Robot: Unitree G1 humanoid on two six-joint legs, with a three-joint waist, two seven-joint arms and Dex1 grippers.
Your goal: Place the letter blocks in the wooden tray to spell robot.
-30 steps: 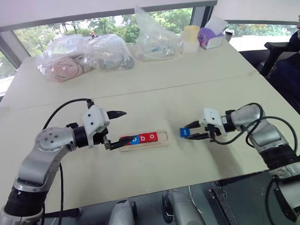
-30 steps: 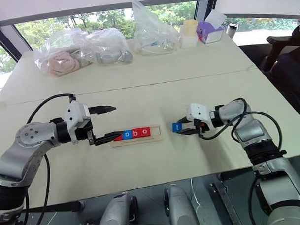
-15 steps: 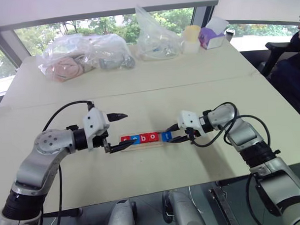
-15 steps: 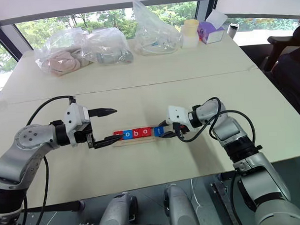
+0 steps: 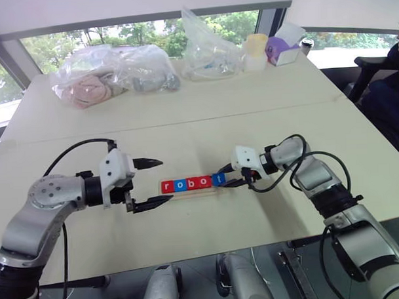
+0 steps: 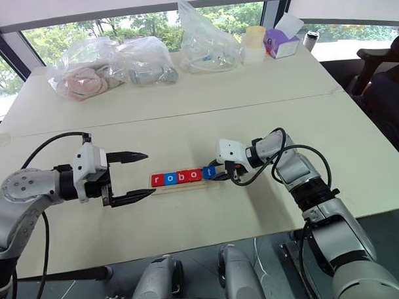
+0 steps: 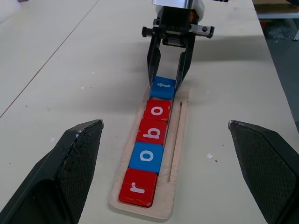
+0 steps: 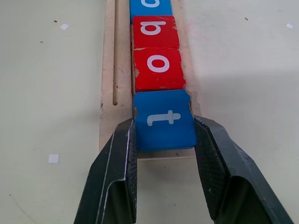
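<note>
At the right end of the wooden tray (image 7: 180, 140), your right gripper (image 8: 163, 140) is clamped on the blue t block (image 8: 164, 120), seated last after r, o, b, o, so release and withdraw next, while your left gripper (image 5: 153, 182) hangs wide open just beside the tray's other end.

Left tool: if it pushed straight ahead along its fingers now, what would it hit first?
Probably the right gripper, at the blue t block; the left tool stands open, so its fingers may straddle it. Depth unclear.
</note>
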